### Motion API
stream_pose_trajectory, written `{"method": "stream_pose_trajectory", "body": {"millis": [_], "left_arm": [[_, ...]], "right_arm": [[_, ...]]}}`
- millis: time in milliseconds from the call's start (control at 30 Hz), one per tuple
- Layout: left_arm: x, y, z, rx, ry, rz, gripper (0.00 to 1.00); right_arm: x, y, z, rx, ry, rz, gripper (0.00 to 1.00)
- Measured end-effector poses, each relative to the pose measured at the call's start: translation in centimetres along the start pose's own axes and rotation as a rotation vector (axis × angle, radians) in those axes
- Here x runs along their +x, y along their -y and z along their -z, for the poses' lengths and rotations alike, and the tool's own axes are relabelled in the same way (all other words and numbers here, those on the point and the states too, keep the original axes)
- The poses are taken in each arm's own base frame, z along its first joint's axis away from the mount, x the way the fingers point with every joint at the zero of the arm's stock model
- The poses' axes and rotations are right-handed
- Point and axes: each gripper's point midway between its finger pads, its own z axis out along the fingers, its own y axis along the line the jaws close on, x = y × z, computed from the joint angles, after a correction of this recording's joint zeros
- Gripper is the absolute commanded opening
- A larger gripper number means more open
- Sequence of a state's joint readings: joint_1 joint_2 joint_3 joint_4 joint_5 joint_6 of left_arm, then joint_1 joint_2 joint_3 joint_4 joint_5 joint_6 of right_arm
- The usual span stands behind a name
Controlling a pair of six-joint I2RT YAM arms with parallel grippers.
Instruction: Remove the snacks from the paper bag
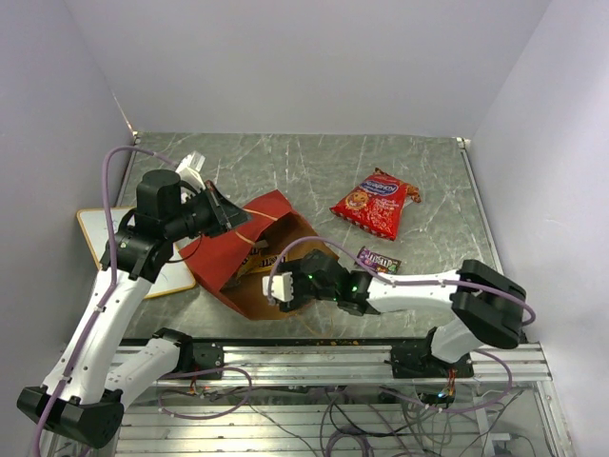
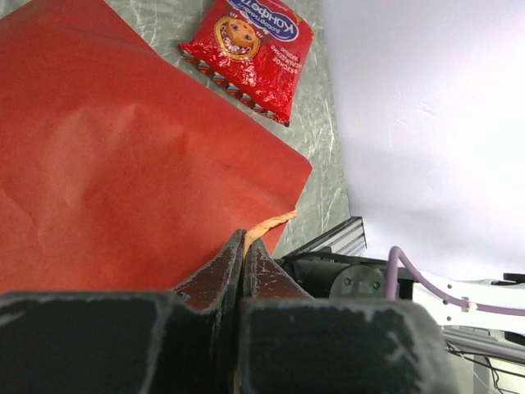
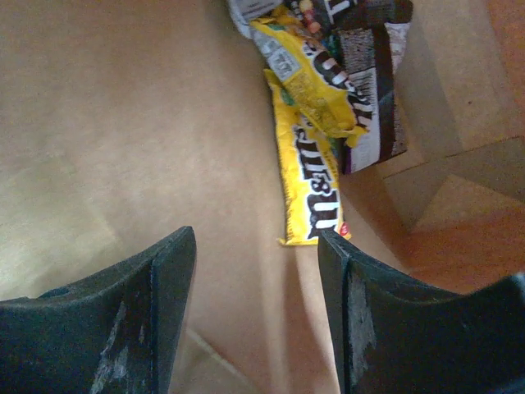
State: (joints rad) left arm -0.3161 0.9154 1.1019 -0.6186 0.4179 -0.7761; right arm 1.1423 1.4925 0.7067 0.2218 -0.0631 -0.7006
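1. The paper bag [image 1: 249, 249] lies mid-frame on its side, and the left gripper [image 2: 245, 246] is clamped on its cord handle.
2. The right gripper [image 3: 256, 246], fingers spread, sits inside the bag, with the yellow packet [image 3: 310, 176] just above centre.
3. That packet seems light, slick and crinkly; I'd pinch its flat near end.

Dark packet [image 3: 371, 82] cut at top edge — whiteboard [image 1: 95, 228] half hidden under left arm [image 1: 114, 286]

Red-and-brown paper bag [image 1: 228, 259], red chip bag [image 1: 371, 205], yellow candy packets [image 3: 310, 176]
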Motion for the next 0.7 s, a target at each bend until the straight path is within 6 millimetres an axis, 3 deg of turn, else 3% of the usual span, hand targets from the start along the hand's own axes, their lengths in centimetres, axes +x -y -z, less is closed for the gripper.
{"method": "stream_pose_trajectory", "body": {"millis": [333,500,700], "left_arm": [[0.0,0.2,0.2,0.009,0.003,-0.004,0.07],[0.0,0.4,0.4,0.014,0.005,-0.002,0.07],[0.1,0.4,0.4,0.017,0.001,0.002,0.07]], "right_arm": [[2.3,4.0,-4.1,0.077,-0.053,-0.006,0.64],[4.7,4.3,-4.9,0.078,-0.102,-0.017,0.64],[5.1,5.0,-5.8,0.085,-0.101,-0.005,0.63]]}}
